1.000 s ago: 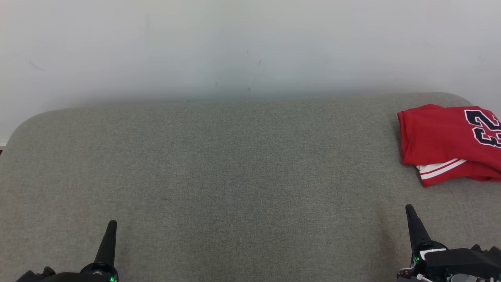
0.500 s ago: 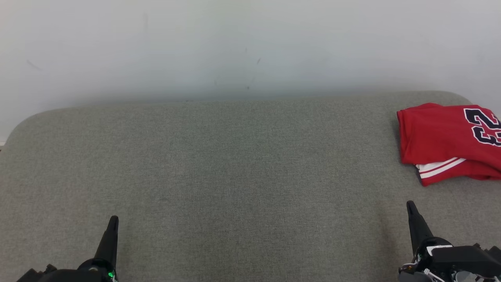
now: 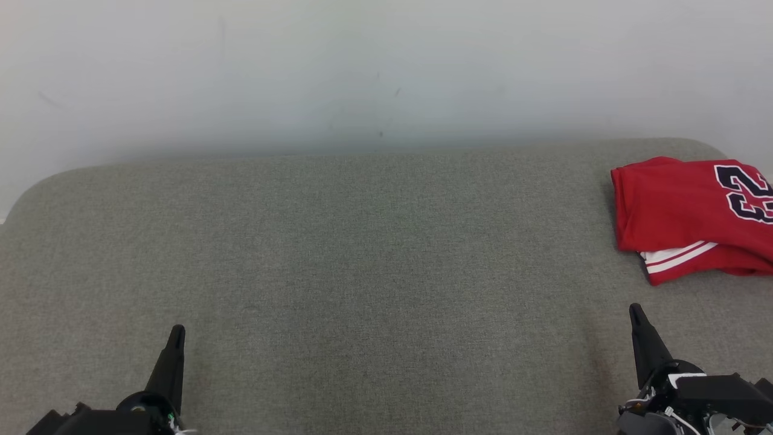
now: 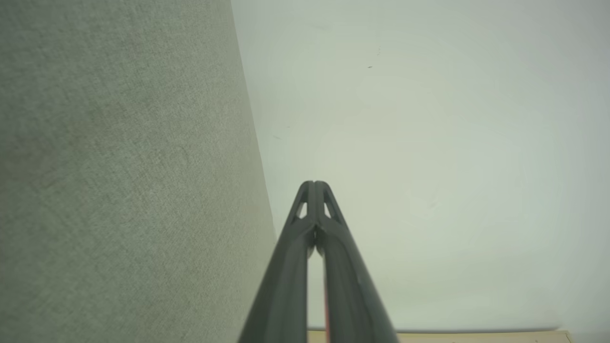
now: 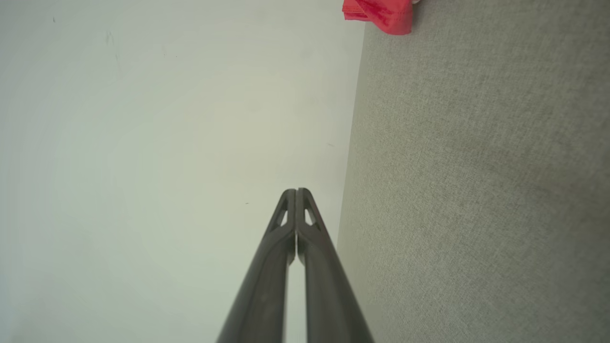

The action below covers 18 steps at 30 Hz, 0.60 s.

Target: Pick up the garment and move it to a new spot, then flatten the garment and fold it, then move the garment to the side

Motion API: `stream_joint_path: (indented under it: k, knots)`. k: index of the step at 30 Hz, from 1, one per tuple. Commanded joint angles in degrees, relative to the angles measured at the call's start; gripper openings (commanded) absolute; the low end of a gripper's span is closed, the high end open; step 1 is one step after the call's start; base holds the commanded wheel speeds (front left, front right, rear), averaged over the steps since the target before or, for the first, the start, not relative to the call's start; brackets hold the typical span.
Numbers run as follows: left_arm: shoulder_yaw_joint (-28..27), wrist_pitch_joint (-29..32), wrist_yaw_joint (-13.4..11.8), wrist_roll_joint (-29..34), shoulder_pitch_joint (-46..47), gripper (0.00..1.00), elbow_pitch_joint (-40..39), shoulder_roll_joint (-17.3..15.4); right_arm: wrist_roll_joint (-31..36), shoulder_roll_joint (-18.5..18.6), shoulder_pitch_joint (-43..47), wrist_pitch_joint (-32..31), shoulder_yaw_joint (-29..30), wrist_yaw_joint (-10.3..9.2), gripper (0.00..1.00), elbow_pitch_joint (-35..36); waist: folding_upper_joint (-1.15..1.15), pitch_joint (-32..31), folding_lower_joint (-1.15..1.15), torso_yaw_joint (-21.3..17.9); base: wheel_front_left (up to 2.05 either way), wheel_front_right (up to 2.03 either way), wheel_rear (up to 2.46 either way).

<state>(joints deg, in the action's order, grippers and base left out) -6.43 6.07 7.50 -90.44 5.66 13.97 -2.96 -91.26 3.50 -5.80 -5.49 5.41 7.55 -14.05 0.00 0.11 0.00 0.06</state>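
The garment (image 3: 688,214) is a red jersey with dark numbers and white stripes, folded and lying at the far right of the grey fabric surface (image 3: 362,254); a red corner of the garment (image 5: 381,14) shows at the top of the right wrist view. My left gripper (image 3: 177,331) is at the lower left, shut and empty, its fingertips pressed together (image 4: 314,183). My right gripper (image 3: 634,308) is at the lower right, a short way in front of the garment and apart from it, shut and empty, tips together (image 5: 295,191).
A pale wall (image 3: 362,72) rises behind the grey surface's rounded back edge. The surface's corners curve away at the far left and far right. A strip of light wood floor (image 4: 429,336) shows at the bottom of the left wrist view.
Both gripper tips have crept a little upward in the head view, and the whole picture has shifted slightly, so the camera moved. The garment lies as before.
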Motion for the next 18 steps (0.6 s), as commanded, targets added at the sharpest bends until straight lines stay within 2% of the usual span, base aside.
stream_joint_path:
  k: [1, 18]
  knots:
    - [-0.20, 0.45, -0.02, -1.35, 0.81, 0.00, 0.11, 0.11, -1.29, 0.08, -0.44, -0.25, 0.26, -0.12, 0.00, 0.15, 0.00, 0.03, 0.00, -0.02, 0.00, 0.00, 0.00]
    - [-0.18, 0.68, -0.02, -2.08, 0.92, 0.00, 0.14, 0.13, -1.72, -0.10, -0.57, -0.59, 0.52, -0.12, 0.00, 0.11, 0.00, 0.07, 0.00, -0.06, 0.00, 0.00, 0.00]
